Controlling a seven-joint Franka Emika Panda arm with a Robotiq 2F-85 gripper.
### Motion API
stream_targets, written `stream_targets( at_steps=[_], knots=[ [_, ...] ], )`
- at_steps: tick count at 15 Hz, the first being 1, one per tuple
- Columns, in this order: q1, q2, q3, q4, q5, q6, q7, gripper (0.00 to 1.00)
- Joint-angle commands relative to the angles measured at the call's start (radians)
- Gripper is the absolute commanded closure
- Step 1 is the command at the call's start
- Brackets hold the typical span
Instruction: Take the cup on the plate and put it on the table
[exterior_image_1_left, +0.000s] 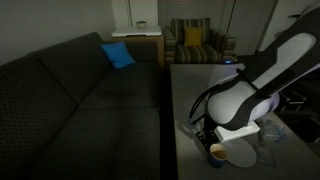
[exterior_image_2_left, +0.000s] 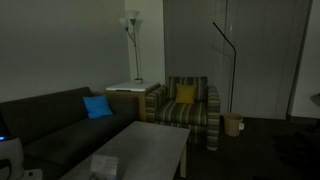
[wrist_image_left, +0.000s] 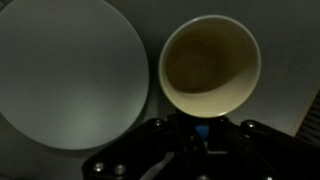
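Observation:
In the wrist view the cup (wrist_image_left: 210, 62), pale-rimmed with a brownish-yellow inside, is to the right of the round white plate (wrist_image_left: 70, 75), off the plate and over the grey table (wrist_image_left: 292, 60). My gripper (wrist_image_left: 203, 122) comes in from the bottom edge and is shut on the cup's near rim. In an exterior view the cup (exterior_image_1_left: 217, 152) sits under the gripper (exterior_image_1_left: 211, 140), just beside the plate (exterior_image_1_left: 240, 153) near the table's front end. Whether the cup's base touches the table is hidden.
A dark sofa (exterior_image_1_left: 70, 100) with a blue cushion (exterior_image_1_left: 118, 55) runs along the table (exterior_image_1_left: 190, 90). A striped armchair (exterior_image_2_left: 185, 110) stands beyond the far end. A white-blue box (exterior_image_2_left: 105, 165) lies on the table (exterior_image_2_left: 150, 145). A clear object (exterior_image_1_left: 272, 130) stands by the plate.

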Motion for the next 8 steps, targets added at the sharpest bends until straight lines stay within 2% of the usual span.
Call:
stream_targets(
  at_steps=[1,8],
  knots=[
    [-0.044,0.000,0.036,-0.006,0.012,0.007,-0.048,0.97],
    [-0.063,0.000,0.063,-0.025,0.025,0.051,-0.060,0.97]
  ],
)
